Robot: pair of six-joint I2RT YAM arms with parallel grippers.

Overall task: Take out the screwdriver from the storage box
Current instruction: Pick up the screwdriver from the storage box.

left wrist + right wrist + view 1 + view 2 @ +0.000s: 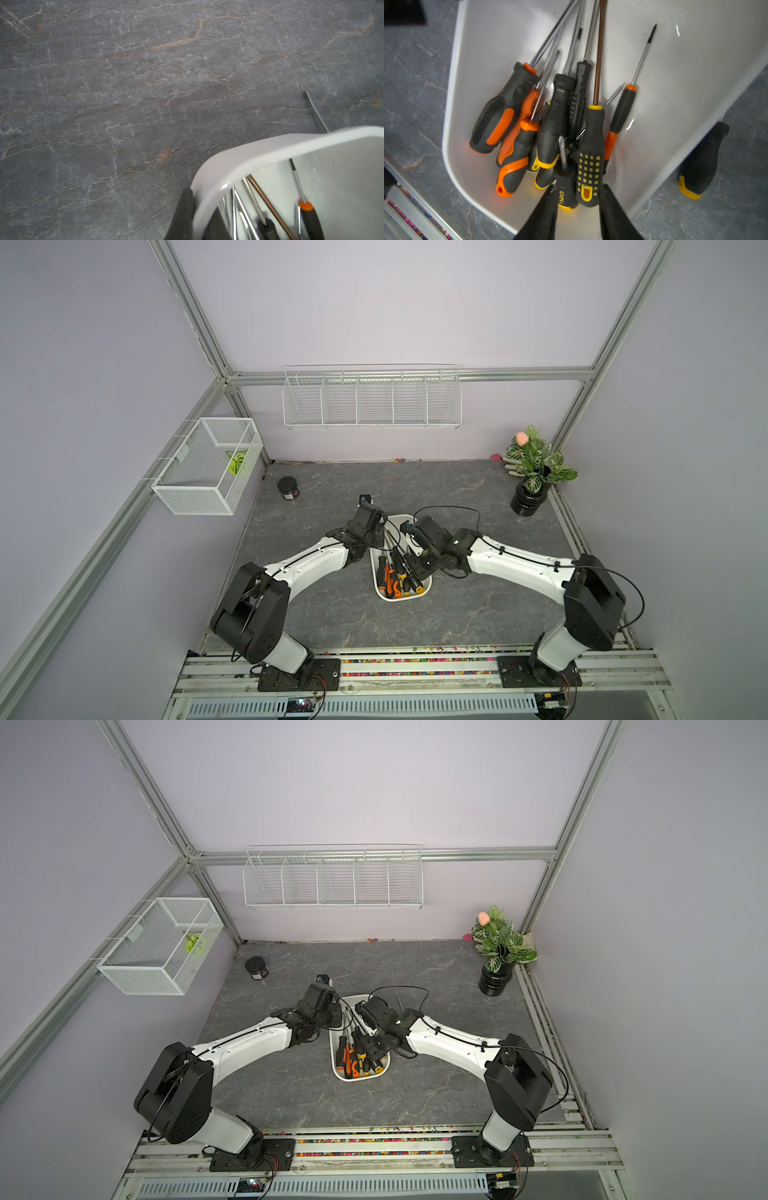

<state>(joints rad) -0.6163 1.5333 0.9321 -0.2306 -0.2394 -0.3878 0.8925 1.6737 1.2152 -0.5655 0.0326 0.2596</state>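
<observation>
**Ana:** Claw on the left first. Where is it, seen from above?

**Ben:** In both top views it reaches down to the left long wall of the storage box, which stands mid-worktop. The right claw hangs over the screwdrivers heaped at the near end of that box.

**Ana:** And the left wrist view?

**Ben:** One black finger lies against the outside of the white wall, with a dark shape just inside. The left claw is closed tight on the wall. Steel shafts lie in the box. Past the rim, the shaft of a loose screwdriver rests on the worktop.

**Ana:** Right wrist?

**Ben:** The right claw's fingers stand apart. Between them are two handle butts: a stubby handle in black and yellow, and a longer dotted handle in black with yellow squares. Whether the fingers touch them I cannot tell. Orange-and-black handles lie beside these, all inside the box. The loose screwdriver's black, yellow-capped handle lies just outside the box wall.
</observation>
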